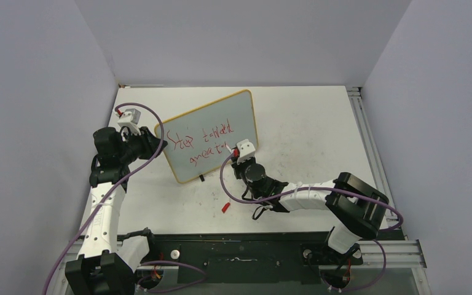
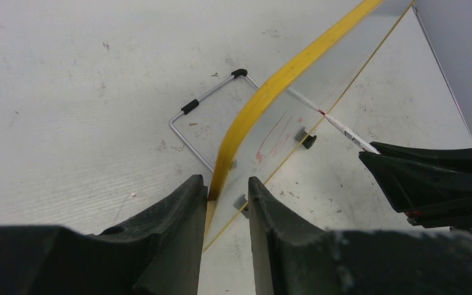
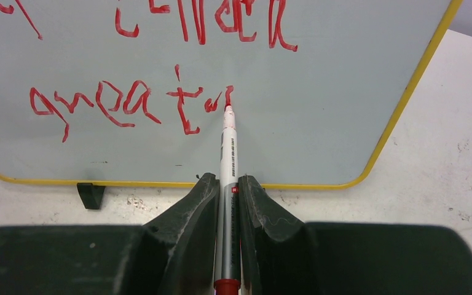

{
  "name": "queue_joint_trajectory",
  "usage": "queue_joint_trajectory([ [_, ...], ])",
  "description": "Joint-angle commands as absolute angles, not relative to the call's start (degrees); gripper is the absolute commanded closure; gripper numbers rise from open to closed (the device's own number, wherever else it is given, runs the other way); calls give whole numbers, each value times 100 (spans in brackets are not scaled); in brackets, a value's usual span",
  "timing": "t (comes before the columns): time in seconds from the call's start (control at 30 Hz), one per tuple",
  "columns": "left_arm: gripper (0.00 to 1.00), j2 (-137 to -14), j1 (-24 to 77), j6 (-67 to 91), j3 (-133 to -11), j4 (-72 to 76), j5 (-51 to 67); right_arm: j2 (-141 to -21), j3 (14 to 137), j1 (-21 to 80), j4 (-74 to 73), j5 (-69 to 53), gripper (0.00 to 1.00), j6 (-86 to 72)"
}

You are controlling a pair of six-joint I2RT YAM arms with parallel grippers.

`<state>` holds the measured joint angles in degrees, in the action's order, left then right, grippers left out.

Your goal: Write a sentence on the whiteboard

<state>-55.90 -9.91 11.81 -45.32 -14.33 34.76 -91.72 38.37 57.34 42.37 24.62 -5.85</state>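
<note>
The whiteboard, pale with a yellow frame, stands tilted at the table's middle. The sentence is red script in two lines, reading roughly "Step toward" over "great" plus a further stroke. My right gripper is shut on a white and silver marker, whose red tip touches the board at the end of the lower line. My left gripper is part open around the board's left yellow edge, one finger on each side. The marker also shows in the left wrist view.
A red marker cap lies on the table in front of the board. A wire stand with black tips sits behind the board. A black foot shows under the board's lower edge. Grey walls enclose the table.
</note>
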Motion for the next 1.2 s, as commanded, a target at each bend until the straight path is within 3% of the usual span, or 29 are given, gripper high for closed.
queue_joint_trajectory([
  [0.0, 71, -5510, -1029, 1187, -4553, -1254, 3489, -8854, 3753, 5783, 4391, 2306, 95, -554],
  [0.3, 71, -5487, -1029, 1161, -4514, -1342, 3333, -8337, 3346, 5619, 4560, 1814, 95, -430],
  [0.6, 72, -5489, -1023, 1121, -4486, -1422, 3262, -8640, 3487, 5394, 4579, 1512, 95, -461],
  [0.73, 78, -5495, -1022, 1099, -4500, -1450, 3244, -8696, 3521, 5322, 4617, 1482, 95, -474],
  [1.17, 78, -5610, -1025, 1099, -4518, -1440, 3278, -8912, 3646, 5238, 4697, 1507, 95, -483],
])
